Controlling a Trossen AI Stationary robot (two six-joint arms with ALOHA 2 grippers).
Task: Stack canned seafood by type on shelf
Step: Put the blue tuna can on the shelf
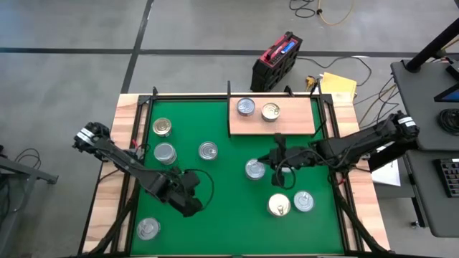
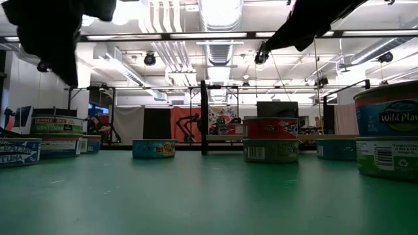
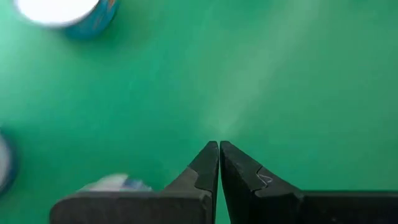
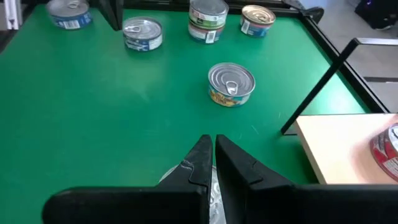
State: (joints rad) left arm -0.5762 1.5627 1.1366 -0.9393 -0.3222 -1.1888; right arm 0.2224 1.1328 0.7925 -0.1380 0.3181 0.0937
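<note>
The right gripper (image 1: 277,159), its two dark fingers pressed together and holding nothing, hovers over the large green mat (image 1: 215,208) just below the flat rectangular shelf of pale, light-brown wood (image 1: 290,118), beside a silver-lidded round tin (image 1: 254,169). In the right wrist view the closed fingers (image 4: 202,163) point across the mat toward a lone silver-lidded tin with a pull tab (image 4: 231,83), the near corner of the shelf (image 4: 339,146) just beside them.

The left gripper (image 1: 190,202), also shut tight and empty, hangs well away from the shelf over the mat's lower left part; the left wrist view shows its fingertips (image 3: 210,155) meeting above bare green.

Two short round metal tins stand side by side on the shelf: one silver-lidded (image 1: 246,107), one gold-lidded (image 1: 270,111). The other cans are scattered on the mat away from the shelf. Left of it lie a gold-lidded tin (image 1: 162,127), a silvery can just below that one (image 1: 165,153) and a third with a pull tab (image 1: 208,150). A single silvery tin (image 1: 148,228) sits farthest from the shelf, near the mat's lower left corner. Below the shelf, past the right gripper, a gold-lidded can (image 1: 280,206) and a silver-lidded can (image 1: 303,201) sit touching or nearly so.
</note>
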